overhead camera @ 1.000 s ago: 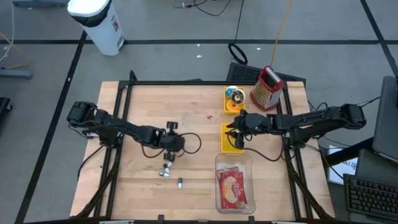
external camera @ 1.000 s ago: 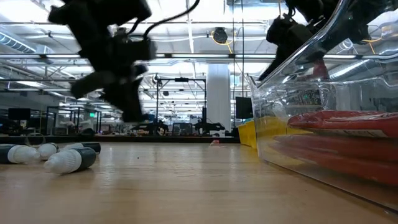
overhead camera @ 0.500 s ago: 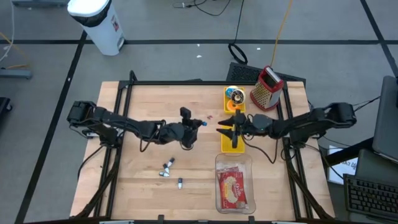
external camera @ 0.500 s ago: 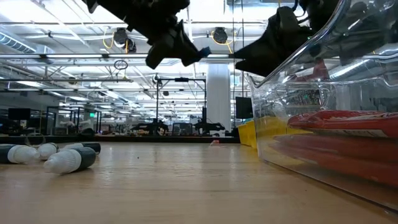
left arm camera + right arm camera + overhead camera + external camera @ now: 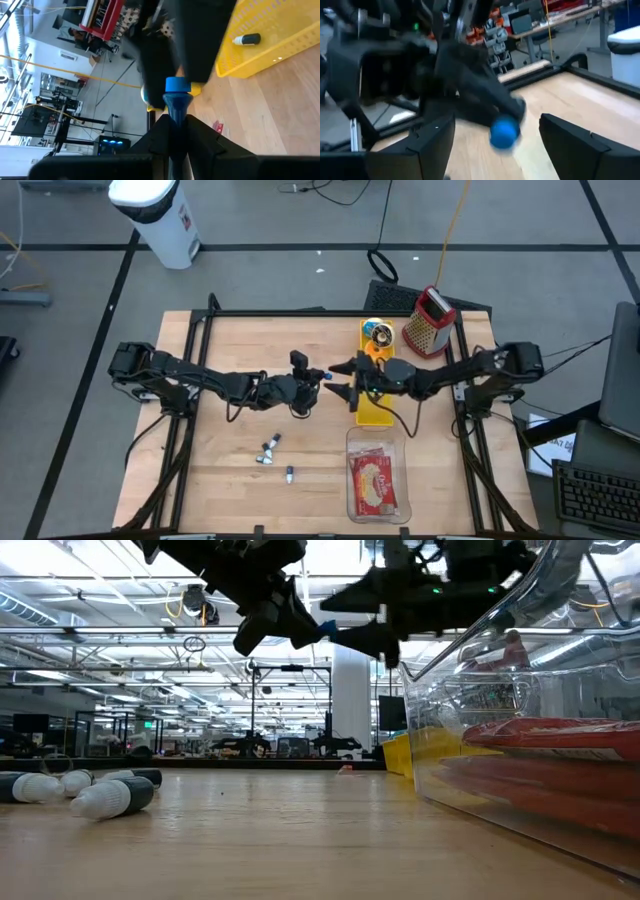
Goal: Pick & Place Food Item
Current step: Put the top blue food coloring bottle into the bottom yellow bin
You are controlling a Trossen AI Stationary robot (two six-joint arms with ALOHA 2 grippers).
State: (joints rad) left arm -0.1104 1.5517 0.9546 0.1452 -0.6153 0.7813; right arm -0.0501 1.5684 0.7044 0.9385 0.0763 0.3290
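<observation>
My left gripper (image 5: 315,378) hovers above the table's middle, shut on a small blue thing with a blue cap (image 5: 177,86). The same blue cap (image 5: 505,132) shows in the right wrist view. My right gripper (image 5: 338,380) faces it from the right, open. Its two fingers (image 5: 434,145) stand on either side of the cap without touching it. In the low view both grippers hang high above the wood, the left gripper (image 5: 305,628) beside the right gripper (image 5: 360,618). My left gripper pinches the blue thing's body just behind the cap (image 5: 177,111) between its two fingers. The fingers lie about level and point toward the table's right. The thing sticks out past the fingertips, cap foremost, lifted clear of the table.
A yellow tray (image 5: 375,410) lies under the right arm with a small bottle (image 5: 247,39) in it. A clear tub holding a red packet (image 5: 375,480) stands near the front. A grater (image 5: 430,322) and a can (image 5: 377,335) stand at the back. Small bottles (image 5: 267,452) lie front left.
My left gripper has risen from the small bottles with the blue thing, swung from pointing down to about level, and gone right and toward the far edge. My right gripper has tipped up to level, moved left from over the yellow tray toward the blue cap, and opened wider.
</observation>
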